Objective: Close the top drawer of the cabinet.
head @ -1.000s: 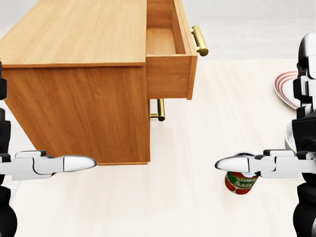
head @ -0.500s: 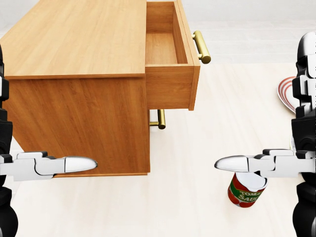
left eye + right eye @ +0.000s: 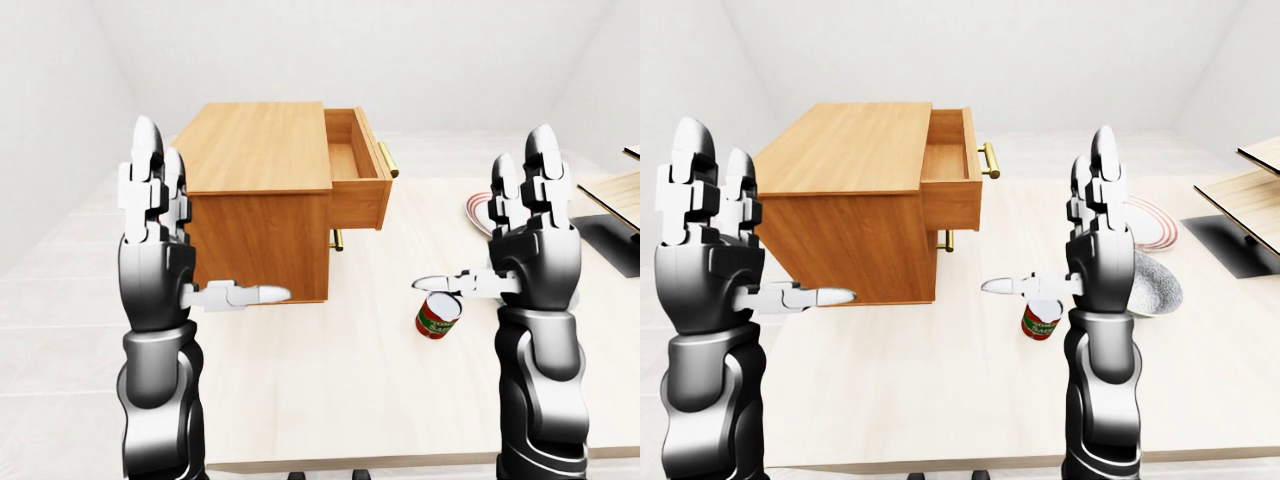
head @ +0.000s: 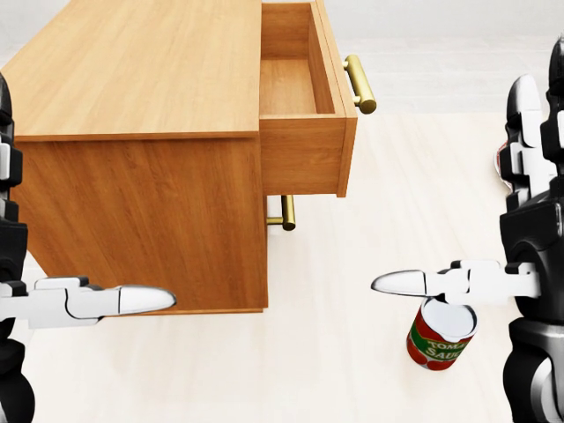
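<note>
Change since earlier frame: right hand (image 4: 458, 284) sits slightly further left in the head view than half a second ago; cabinet and can hold their places, so the base is at rest.

Head view: cabinet (image 4: 141, 132) fills the upper left. Top drawer (image 4: 304, 106) is pulled out to the right, its brass handle (image 4: 359, 84) on the far right face. A lower handle (image 4: 285, 212) shows beneath it. Tomato sauce can (image 4: 439, 333) stands on the table (image 4: 352, 370), just below the right hand.

Left-eye view: left hand (image 3: 155, 215) is raised with its fingers released and upright, thumb pointing inward, holding nothing. A striped plate (image 3: 478, 210) lies at the right.

Right-eye view: right hand likewise unclenched and empty, well apart from the drawer. A grey bowl (image 3: 1155, 285) lies beside the plate.

Step in hand: approach; no contact with the drawer yet.

Next move: judged to call for the right hand reaching up to the drawer face and pushing leftward in the head view until flush.
</note>
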Available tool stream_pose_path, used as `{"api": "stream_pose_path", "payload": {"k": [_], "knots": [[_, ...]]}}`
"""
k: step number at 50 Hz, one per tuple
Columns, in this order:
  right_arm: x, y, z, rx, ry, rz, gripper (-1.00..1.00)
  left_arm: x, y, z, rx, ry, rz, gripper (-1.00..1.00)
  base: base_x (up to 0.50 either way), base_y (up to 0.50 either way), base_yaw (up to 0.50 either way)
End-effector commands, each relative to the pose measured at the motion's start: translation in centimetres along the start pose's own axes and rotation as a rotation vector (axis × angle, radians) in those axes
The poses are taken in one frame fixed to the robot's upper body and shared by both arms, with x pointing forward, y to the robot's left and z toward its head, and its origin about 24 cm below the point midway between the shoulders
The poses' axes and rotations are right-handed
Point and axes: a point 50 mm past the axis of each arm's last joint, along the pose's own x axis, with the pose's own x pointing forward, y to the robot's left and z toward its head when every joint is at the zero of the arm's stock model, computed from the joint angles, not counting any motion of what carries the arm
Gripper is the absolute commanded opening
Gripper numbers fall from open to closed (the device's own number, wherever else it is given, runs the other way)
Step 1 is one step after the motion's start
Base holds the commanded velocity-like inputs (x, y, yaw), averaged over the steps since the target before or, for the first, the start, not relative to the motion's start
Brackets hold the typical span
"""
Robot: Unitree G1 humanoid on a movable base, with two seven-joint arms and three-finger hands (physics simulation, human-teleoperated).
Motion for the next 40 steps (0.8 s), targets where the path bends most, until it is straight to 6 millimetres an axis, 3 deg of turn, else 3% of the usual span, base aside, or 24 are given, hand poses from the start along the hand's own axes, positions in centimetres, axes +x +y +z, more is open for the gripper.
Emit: {"api": "stream_pose_path", "payload": {"k": [1, 6, 20, 29, 31, 34, 40], "knots": [[0.8, 0.7, -1.7, 0.0, 0.057, 0.0, 1.0, -0.2, 0.0, 0.1, -0.006, -0.002, 0.0, 1.0, 0.0, 0.0, 0.0], [1.7, 1.1, -2.0, 0.007, 0.052, 0.005, 1.0, -0.2, -0.1, 0.9, -0.005, -0.036, -0.006, 1.0, 0.0, 0.0, 0.0], [2.4, 1.7, -3.0, 0.025, 0.085, 0.01, 1.0, -0.1, 0.1, 0.9, 0.011, -0.035, 0.0, 1.0, 0.0, 0.0, 0.0], [2.7, 2.2, -4.7, 0.028, 0.151, 0.009, 1.0, -0.1, 0.1, 1.3, 0.013, -0.053, -0.001, 1.0, 0.0, 0.0, 0.0], [2.9, 2.2, -5.1, 0.028, 0.165, 0.003, 1.0, 0.1, 0.9, 1.1, 0.083, -0.05, 0.09, 1.0, 0.0, 0.0, 0.0], [3.1, 2.4, -5.4, 0.036, 0.179, -0.004, 1.0, -0.5, 0.2, 0.8, 0.013, -0.023, -0.003, 1.0, 0.0, 0.0, 0.0], [2.9, 2.8, -6.1, 0.042, 0.211, -0.002, 1.0, -0.6, 0.3, 0.8, 0.021, -0.02, 0.008, 1.0, 0.0, 0.0, 0.0]]}}
